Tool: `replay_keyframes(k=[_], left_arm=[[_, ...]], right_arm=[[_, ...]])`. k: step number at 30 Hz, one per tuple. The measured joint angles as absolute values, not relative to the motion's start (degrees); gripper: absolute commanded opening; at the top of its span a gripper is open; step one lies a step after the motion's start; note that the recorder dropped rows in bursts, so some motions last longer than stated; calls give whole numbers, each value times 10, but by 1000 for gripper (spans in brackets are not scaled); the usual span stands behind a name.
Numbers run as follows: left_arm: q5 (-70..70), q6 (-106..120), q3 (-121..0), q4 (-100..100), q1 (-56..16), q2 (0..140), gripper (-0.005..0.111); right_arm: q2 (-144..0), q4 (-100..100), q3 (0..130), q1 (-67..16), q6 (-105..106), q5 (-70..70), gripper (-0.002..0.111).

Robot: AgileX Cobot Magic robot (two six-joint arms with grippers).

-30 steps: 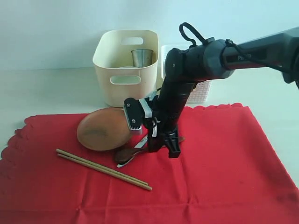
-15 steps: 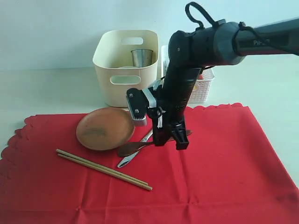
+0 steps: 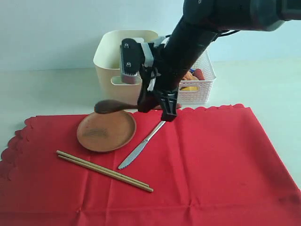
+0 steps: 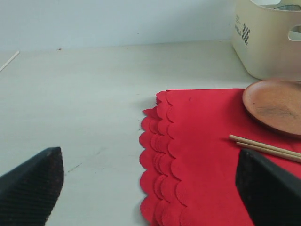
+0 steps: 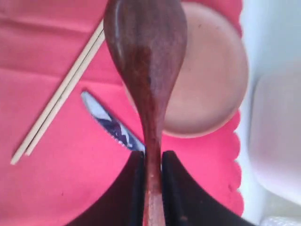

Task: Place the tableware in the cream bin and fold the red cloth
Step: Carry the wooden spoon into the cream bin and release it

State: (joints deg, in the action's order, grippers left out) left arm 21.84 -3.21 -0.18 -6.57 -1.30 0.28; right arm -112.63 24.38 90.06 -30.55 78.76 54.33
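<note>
**Right gripper [image 3: 157, 106] up from the cloth with the dark wooden spoon [image 3: 110, 106]**

Up from its place low over the large red scalloped cloth [image 3: 211, 165] a second ago, the right gripper now hangs in front of the tall cream plastic bin [image 3: 113, 63]. Its jaws are clamped on the spoon's handle. The spoon is in the air and roughly level, its bowl above the far rim of the round brown plate [image 3: 106, 131]. The plate, the slim metal utensil [image 3: 141, 146] and the pair of wooden chopsticks [image 3: 103, 170] lie on the cloth where they were.

The arm crosses in front of the white perforated basket [image 3: 197, 92] and hides much of the bin's inside.

The right wrist view also shows the grip itself [image 5: 153, 157]: both fingers press the thin handle, with the spoon's bowl [image 5: 146, 47] seen against the plate [image 5: 211, 89], the utensil [image 5: 110, 122] and the chopsticks [image 5: 61, 96].

The left gripper [image 4: 148, 160] shows only in its own wrist view. Its jaws are spread wide and hold nothing. It is well above the cloth's scalloped edge [image 4: 197, 141] and the pale table [image 4: 84, 94], with the plate [image 4: 275, 106], the chopstick ends [image 4: 265, 147] and the bin [image 4: 263, 42] beyond.
</note>
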Motion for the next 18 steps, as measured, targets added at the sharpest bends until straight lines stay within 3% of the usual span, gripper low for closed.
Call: replay_keyframes(k=[12, 18], left_arm=[[218, -32, -2, -66, -13, 3, 94], [218, -32, -2, -66, -13, 3, 94]], right_arm=[[-1138, 557, 1003, -211, 859, 513, 0], [-1251, 762, 1109, -145, 906, 511, 0]])
